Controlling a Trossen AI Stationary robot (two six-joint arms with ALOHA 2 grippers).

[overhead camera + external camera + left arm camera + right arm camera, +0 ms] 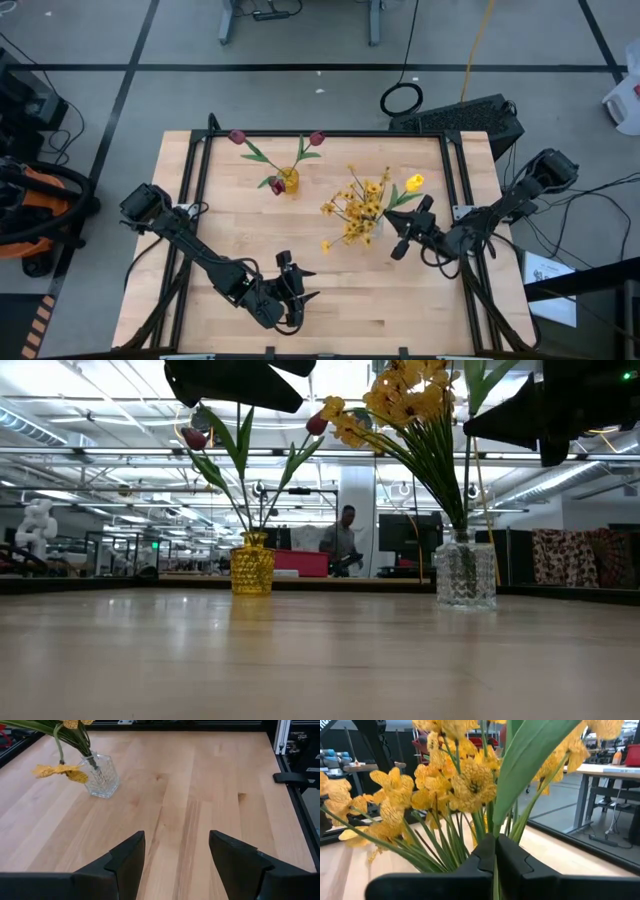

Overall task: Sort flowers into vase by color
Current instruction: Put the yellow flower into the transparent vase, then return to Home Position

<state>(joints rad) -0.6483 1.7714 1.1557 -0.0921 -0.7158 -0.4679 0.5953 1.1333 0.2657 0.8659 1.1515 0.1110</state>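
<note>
Right gripper [495, 857] clenched on the yellow tulip's [414, 183] stem at the clear vase [465, 572] of yellow flowers [358, 205], red tulips [280, 160] in yellow vase [252, 570], left gripper [175, 857] released over bare table [210, 780].

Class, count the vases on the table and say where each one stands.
2. The yellow vase stands toward the far side, left of centre, holding red tulips; the clear glass vase stands right of centre, holding yellow flowers.
</note>
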